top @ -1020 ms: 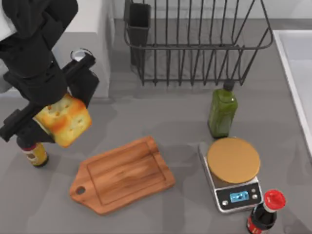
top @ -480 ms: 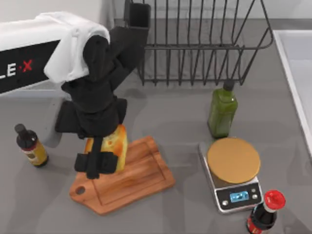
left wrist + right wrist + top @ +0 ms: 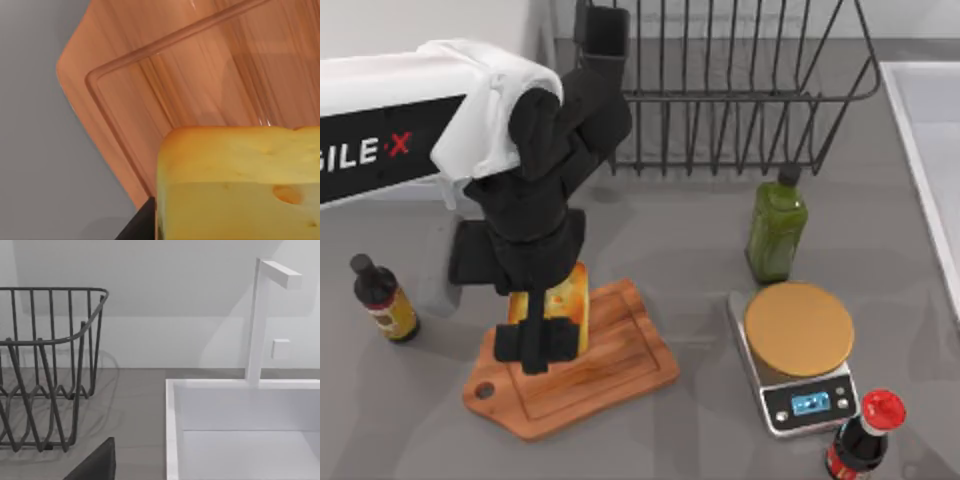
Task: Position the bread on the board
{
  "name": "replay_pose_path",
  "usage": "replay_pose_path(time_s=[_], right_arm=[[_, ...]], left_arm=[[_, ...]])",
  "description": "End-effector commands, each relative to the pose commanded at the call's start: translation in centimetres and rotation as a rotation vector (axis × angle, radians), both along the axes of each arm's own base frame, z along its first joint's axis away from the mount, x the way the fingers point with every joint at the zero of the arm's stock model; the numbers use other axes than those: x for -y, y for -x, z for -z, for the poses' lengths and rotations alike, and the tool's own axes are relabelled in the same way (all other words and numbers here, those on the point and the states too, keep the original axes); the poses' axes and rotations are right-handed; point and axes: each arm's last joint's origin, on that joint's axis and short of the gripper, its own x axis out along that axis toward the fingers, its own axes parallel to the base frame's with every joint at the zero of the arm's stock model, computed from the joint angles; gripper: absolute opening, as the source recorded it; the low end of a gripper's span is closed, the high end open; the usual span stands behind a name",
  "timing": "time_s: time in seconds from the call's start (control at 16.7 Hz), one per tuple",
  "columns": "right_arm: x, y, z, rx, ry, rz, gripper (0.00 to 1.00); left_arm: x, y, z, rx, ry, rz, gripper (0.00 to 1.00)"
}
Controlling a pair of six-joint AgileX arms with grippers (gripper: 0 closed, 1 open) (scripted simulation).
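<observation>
Reddish-brown wood lies right under the load — the left gripper (image 3: 542, 335) hangs over the board (image 3: 610, 375), jaws pinching the bread (image 3: 570, 300). The carry looks nearly done. What is left — lowering, letting go, backing off.

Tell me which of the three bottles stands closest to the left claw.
The small dark bottle with the yellow label, at the table's left, by the left claw holding the bread. The green bottle and red-capped bottle stand farther right.
</observation>
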Motion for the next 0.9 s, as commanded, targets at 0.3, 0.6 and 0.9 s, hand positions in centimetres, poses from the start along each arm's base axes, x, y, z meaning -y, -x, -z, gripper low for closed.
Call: replay_pose_path(time_s=[0.3, 0.6, 0.9], right_arm=[[0.0, 0.0, 0.0, 0.0, 0.0, 0.0, 1.0], [0.0, 0.0, 0.0, 0.0, 0.0, 0.0, 1.0], [0.0, 0.0, 0.0, 0.0, 0.0, 0.0, 1.0]], left_arm=[[-0.1, -0.1, 0.6, 0.001, 0.001, -0.003, 0.0], [0.1, 0.0, 2.7, -0.003, 0.002, 0.002, 0.0], [0.1, 0.0, 4.3, 0.005, 0.003, 0.0, 0.0]])
